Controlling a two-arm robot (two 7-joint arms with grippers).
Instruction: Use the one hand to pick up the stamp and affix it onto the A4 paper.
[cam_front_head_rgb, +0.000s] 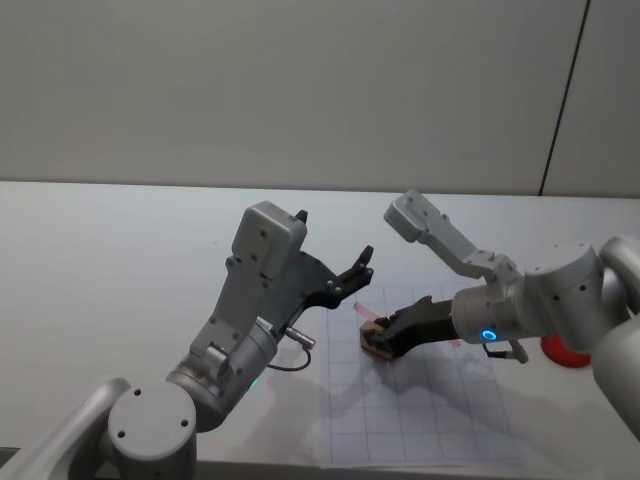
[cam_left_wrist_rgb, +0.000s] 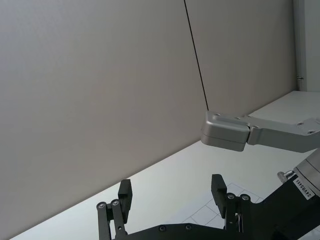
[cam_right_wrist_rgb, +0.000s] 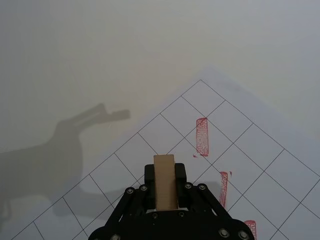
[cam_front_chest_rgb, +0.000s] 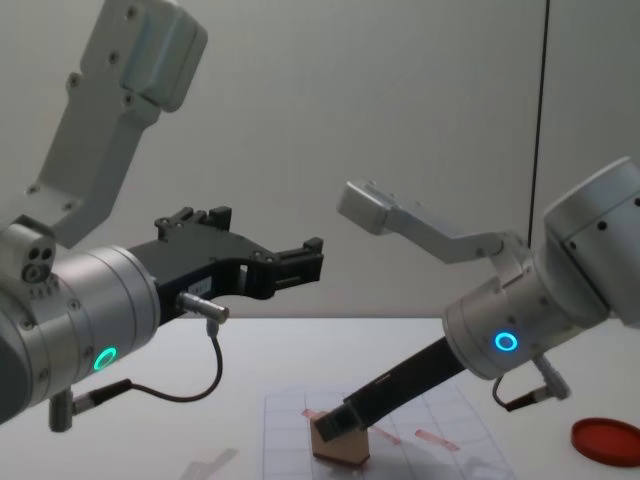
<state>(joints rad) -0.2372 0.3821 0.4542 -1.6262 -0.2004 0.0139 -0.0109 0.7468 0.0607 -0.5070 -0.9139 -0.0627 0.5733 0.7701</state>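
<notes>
Stamp (cam_right_wrist_rgb: 165, 181) is grasped by the right claw (cam_front_head_rgb: 385, 342) on the A4 paper's (cam_front_head_rgb: 440, 420) far left part; left claw (cam_front_head_rgb: 352, 275) is held released, raised above the worktop (cam_front_head_rgb: 120, 250).

A plain white worktop (cam_front_head_rgb: 120, 260) carries everything. Flat on it, directly beneath the fingers (cam_right_wrist_rgb: 149, 177) of the right gripper (cam_front_head_rgb: 380, 340), lies a white A4 paper sheet with a faint light-blue grid (cam_front_head_rgb: 440, 410). One corner of the sheet points out past the fingertips. Slanted red rectangular stamp marks (cam_right_wrist_rgb: 202, 136) sit printed on the sheet near the fingers. A flat round red ink pad (cam_front_head_rgb: 562, 350) rests on the bare worktop, off the sheet and well to the right of the fingers.
</notes>
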